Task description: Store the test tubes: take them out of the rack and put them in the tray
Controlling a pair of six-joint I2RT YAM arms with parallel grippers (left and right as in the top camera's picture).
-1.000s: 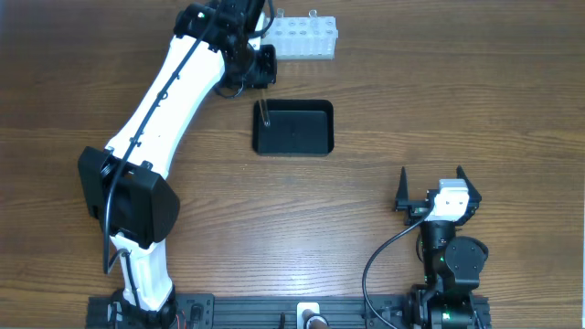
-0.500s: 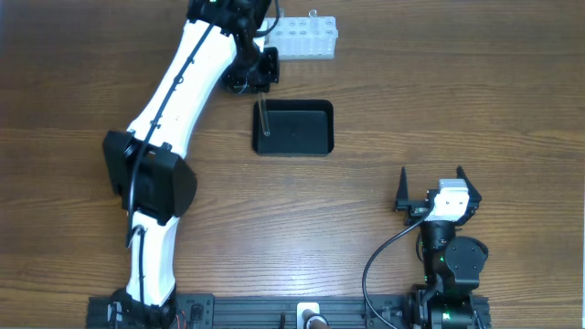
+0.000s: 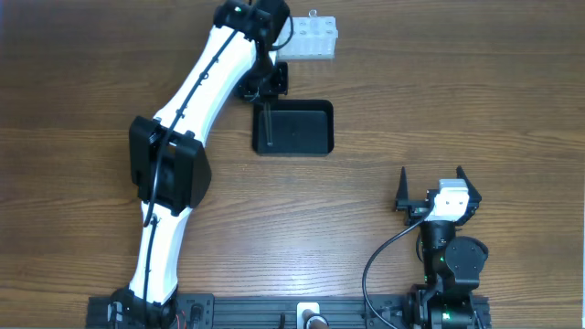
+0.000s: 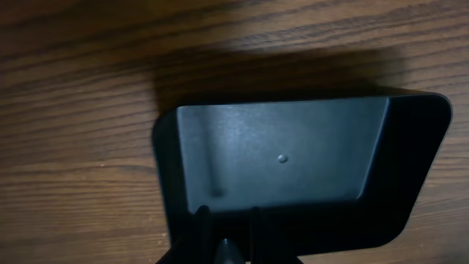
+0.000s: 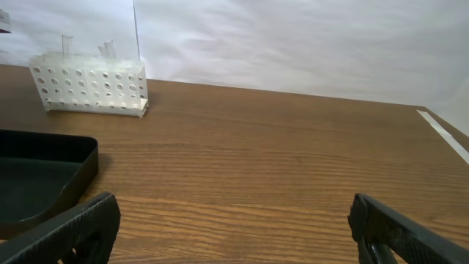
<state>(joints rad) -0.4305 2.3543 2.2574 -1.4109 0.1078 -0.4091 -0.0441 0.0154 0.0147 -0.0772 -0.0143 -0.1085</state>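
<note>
In the top view, the left arm stretches from the lower left up to the upper middle of the frame, where the left gripper [image 3: 266, 91] sits just above the upper left corner of the black tray [image 3: 306, 137]. A thin clear test tube [image 3: 268, 123] runs down from its fingers along the left side of the tray. The white rack [image 3: 307, 38] lies just above the tray at the top edge, on the brown wooden worktop [image 3: 475, 91]. The right gripper [image 3: 430, 178] sits in the lower right, well apart from tray and rack, with its fingers spread wide and nothing between them. In the left wrist view, the tray takes up the middle of the frame. The two dark fingers [image 4: 201, 220] at the bottom centre stand close together, pinching the tube between them. In the right wrist view, the rack stands in the upper left with a few clear tubes [image 5: 108, 49] poking out of its top. A corner of the tray shows at the left edge, and the wide-open fingers sit in the two bottom corners.
</note>
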